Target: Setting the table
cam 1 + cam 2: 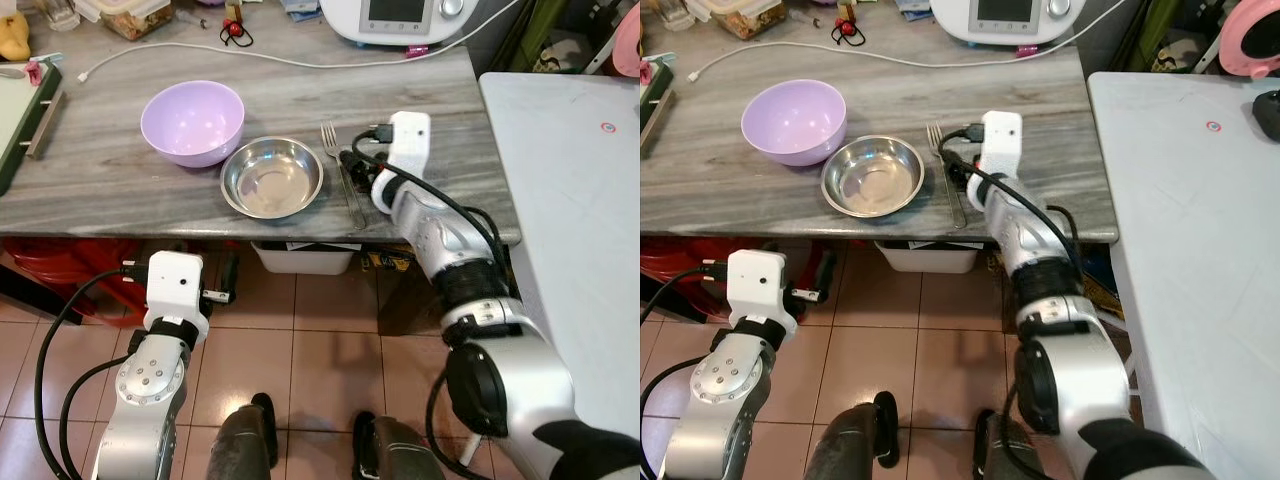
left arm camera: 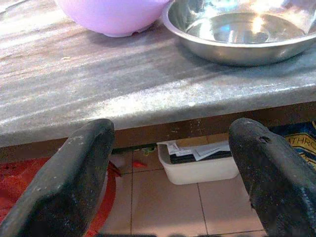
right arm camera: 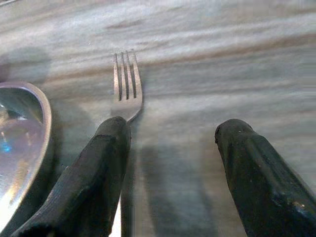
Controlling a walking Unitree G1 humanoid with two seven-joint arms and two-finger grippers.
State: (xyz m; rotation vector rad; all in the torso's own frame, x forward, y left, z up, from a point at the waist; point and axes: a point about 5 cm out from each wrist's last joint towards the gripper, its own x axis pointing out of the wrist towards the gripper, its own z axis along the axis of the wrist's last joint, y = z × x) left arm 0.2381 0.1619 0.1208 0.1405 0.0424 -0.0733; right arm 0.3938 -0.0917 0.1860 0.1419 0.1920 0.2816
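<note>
Back of counter (image 1: 120, 180): white appliance w/ screen (image 1: 395, 20), white cable (image 1: 250, 55) running across the top to a plug end at left. Small red item w/ black loop (image 1: 235, 32) nr the cable. Clear lidded food box (image 1: 135, 15) at back left, yellow obj (image 1: 12, 38) in far corner. Tray w/ metal handle (image 1: 40, 120) at left edge. Under counter: white tub (image 1: 305, 260) on tiled floor (image 1: 320, 350), red plastic stool. White table (image 1: 580, 220) to the right.
</note>
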